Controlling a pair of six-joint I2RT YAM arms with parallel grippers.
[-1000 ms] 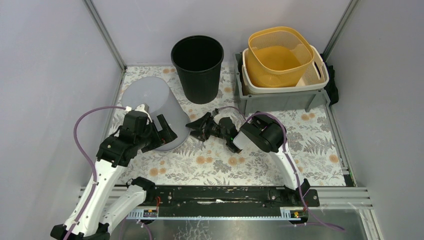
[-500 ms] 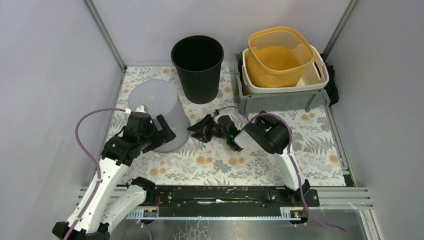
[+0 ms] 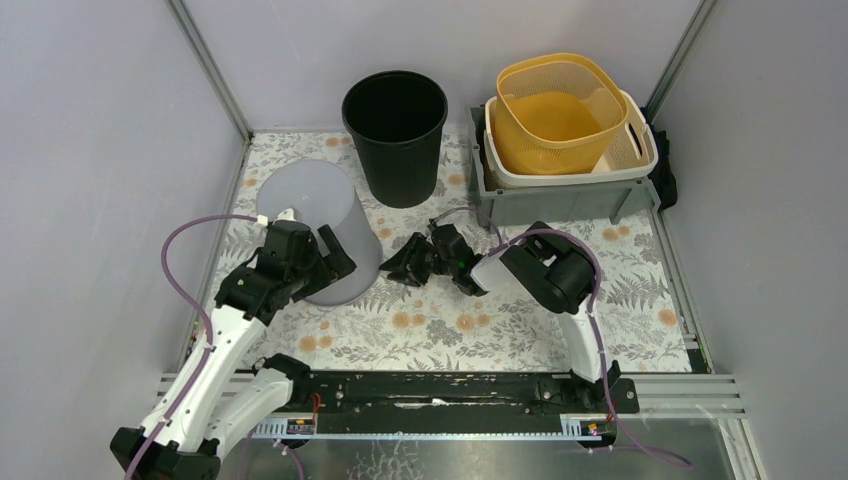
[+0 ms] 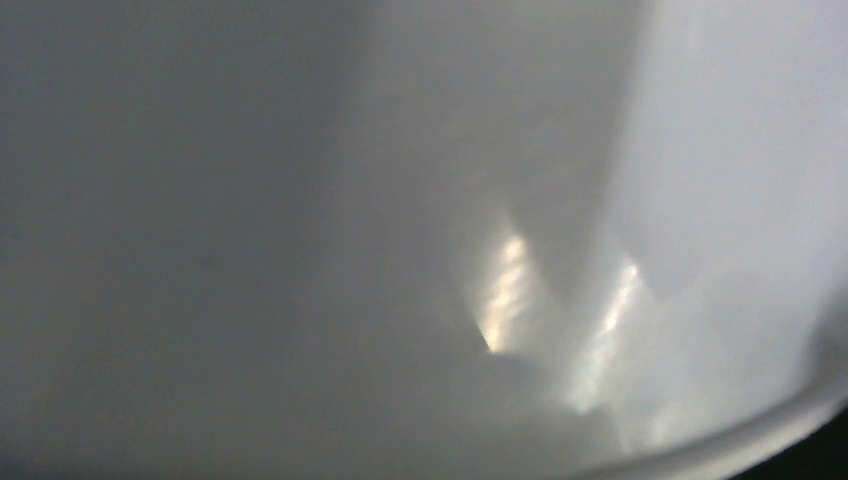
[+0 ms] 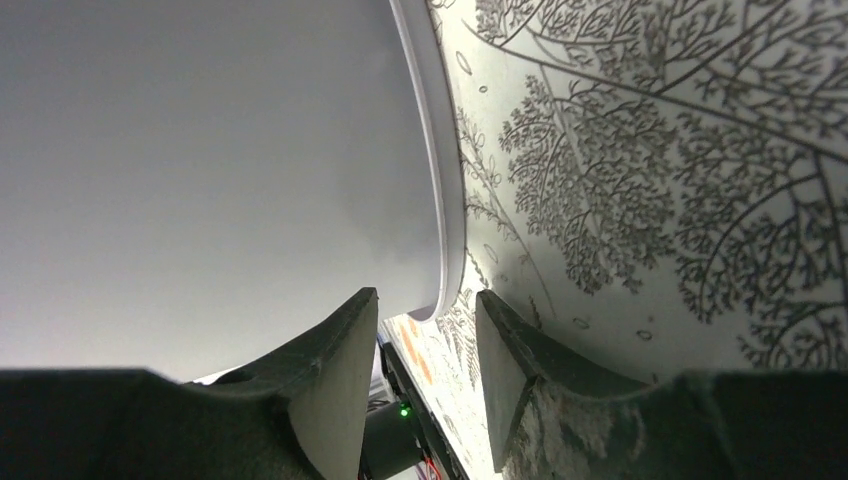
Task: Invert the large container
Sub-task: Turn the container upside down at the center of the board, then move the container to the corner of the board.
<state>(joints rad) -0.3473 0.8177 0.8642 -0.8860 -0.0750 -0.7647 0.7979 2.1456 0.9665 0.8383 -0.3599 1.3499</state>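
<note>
The large container [image 3: 318, 215] is a white translucent bucket. It stands upside down on the floral mat [image 3: 450, 325] at the left, base up and rim on the mat. My left gripper [image 3: 330, 262] is pressed against its lower front wall. The left wrist view shows only that wall [image 4: 400, 200] and a bit of rim; the fingers are hidden. My right gripper [image 3: 403, 268] is open and empty just right of the bucket. In the right wrist view the gripper [image 5: 425, 312] points at the bucket's rim [image 5: 445, 200], without touching it.
A black waste bin [image 3: 395, 135] stands upright behind the bucket. A grey crate [image 3: 560, 200] at the back right holds a white basket [image 3: 640, 152] with a yellow basket [image 3: 555, 110] inside. Enclosure walls stand close on the left, back and right.
The bucket was tilted a second ago and now stands flat on its rim, upside down. My left gripper moved only a little. My right gripper drew back a little to the right.
</note>
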